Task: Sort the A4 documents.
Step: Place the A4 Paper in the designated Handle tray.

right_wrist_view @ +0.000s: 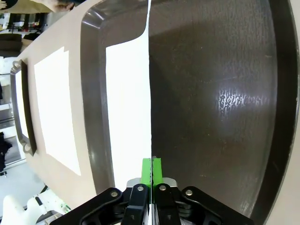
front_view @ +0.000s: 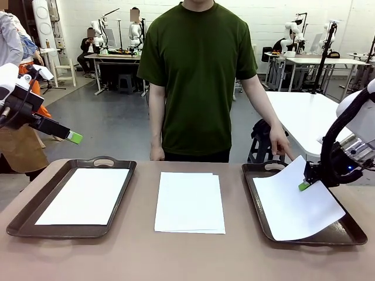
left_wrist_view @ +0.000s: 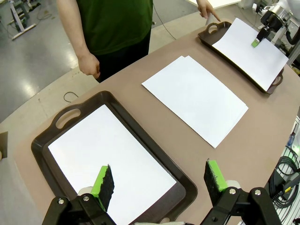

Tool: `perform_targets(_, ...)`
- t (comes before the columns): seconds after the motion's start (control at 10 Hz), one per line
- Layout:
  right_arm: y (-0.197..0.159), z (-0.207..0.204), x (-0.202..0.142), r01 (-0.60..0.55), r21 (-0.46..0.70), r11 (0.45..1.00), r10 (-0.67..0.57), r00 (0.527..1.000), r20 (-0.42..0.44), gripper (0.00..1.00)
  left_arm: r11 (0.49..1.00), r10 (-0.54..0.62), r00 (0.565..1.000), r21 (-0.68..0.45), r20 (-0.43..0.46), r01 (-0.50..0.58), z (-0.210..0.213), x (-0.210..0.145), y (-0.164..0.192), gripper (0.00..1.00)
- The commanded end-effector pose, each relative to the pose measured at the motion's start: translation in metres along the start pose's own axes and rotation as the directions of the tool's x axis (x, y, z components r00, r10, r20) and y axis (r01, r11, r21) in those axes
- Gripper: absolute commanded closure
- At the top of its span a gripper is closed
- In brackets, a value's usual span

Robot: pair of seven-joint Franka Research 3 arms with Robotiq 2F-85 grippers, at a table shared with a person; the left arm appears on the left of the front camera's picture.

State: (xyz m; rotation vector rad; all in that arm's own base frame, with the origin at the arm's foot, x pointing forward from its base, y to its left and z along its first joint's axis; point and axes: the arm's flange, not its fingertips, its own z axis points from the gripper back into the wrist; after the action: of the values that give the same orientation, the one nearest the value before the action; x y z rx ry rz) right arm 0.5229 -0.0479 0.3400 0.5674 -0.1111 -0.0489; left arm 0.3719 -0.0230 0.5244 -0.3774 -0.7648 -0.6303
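Clamping the right gripper [front_view: 304,185] tight on the edge of a thin white sheet [front_view: 299,208], curling above the glossy dark right tray [front_view: 256,196]. Hanging the left gripper [left_wrist_view: 159,180], spread wide and empty, over a second sheet [front_view: 85,196] lying flat in the round-cornered left tray [front_view: 32,208]. Resting between both, on the matte brown table [front_view: 187,257], a slightly fanned stack [front_view: 189,202].

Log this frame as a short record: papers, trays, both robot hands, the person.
left tray: one flat sheet inside
table centre: loose stack of sheets
right tray: raised sheet over it, one edge lifted
right hand: shut on raised sheet's edge
left hand: open, empty, in the air
person's hand: pointing at right tray's far end
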Motion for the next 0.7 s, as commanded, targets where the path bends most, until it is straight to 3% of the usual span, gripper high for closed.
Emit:
perform_targets(0.0, -0.002, -0.007, 0.002, 0.004, -0.020, 1.000, -0.004, 1.000, 0.003, 0.99, 1.000, 0.003, 1.000, 0.000, 0.000, -0.003, 0.000, -0.001, 0.001, 0.00)
perform_targets(0.2, 0.000, -0.007, 0.003, 0.002, -0.032, 0.999, -0.002, 1.000, 0.001, 0.99, 1.000, 0.003, 1.000, 0.000, 0.000, -0.003, 0.000, -0.001, 0.001, 0.00)
perform_targets(0.6, 0.008, -0.006, 0.000, 0.000, -0.201, 0.980, -0.003, 1.000, -0.014, 0.62, 1.000, 0.003, 1.000, 0.000, 0.000, -0.003, 0.000, -0.001, 0.001, 0.00)
